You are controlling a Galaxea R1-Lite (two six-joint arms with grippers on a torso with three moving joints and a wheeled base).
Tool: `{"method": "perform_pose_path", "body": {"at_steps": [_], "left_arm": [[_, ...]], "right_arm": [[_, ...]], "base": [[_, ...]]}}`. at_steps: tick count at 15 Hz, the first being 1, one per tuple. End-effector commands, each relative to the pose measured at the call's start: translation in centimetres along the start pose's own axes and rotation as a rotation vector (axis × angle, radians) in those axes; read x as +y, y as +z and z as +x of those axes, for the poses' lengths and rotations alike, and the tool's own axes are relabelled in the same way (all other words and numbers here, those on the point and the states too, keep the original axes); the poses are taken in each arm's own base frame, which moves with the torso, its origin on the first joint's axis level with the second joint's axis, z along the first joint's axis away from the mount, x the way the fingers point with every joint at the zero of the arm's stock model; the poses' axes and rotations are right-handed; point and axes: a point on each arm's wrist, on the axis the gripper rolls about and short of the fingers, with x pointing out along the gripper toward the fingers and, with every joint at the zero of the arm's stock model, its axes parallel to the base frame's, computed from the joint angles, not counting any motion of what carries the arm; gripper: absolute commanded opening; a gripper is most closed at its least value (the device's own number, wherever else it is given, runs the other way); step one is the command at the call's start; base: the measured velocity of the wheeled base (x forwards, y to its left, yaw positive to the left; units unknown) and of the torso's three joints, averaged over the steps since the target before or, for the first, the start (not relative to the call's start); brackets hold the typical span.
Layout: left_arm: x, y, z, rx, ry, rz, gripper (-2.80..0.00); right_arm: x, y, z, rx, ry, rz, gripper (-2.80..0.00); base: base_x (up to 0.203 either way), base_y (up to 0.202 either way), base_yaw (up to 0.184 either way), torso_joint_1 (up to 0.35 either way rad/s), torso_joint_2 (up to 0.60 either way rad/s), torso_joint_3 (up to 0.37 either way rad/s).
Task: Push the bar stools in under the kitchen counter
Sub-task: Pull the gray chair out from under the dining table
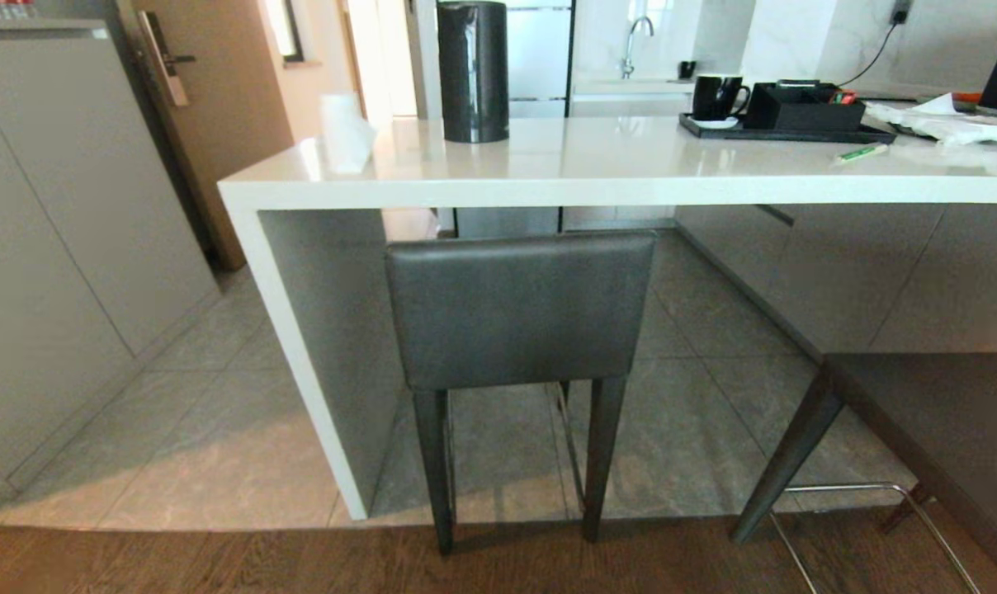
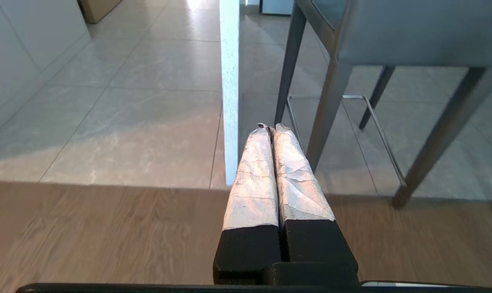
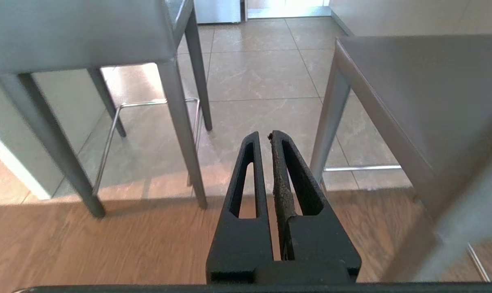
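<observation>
I see one bar stool (image 1: 519, 309) tucked under the kitchen counter (image 1: 597, 177); the second stool (image 1: 936, 421) on my right stands out, unpushed. My left gripper (image 2: 270, 127) and right gripper (image 3: 264, 135) are closed, holding nothing.

The left gripper (image 2: 270, 127) has two long fingers (image 2: 254, 179) wrapped in wrinkled white tape above black bases, while the right gripper (image 3: 264, 136) has bare black fingers (image 3: 246, 179) with long slots and one rough, worn inner pad.
</observation>
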Motion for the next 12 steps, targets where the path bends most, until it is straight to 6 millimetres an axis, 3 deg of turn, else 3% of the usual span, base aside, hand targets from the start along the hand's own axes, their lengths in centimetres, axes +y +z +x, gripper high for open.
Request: {"method": "perform_pose_path", "body": {"at_steps": [1,12], "left_arm": [[0.00,0.01,0.01,0.001,0.001,-0.001,-2.80],[0.00,0.01,0.01,0.001,0.001,-0.001,-2.80]], "right_arm": [[0.00,0.01,0.01,0.000,0.000,0.000,-2.80],[0.00,0.02,0.01,0.000,0.000,0.000,-2.80]], "base": [[0.192,0.000,0.001,0.001,0.01,0.006],[0.193,0.000,0.002,0.003,0.00,0.002]]}}
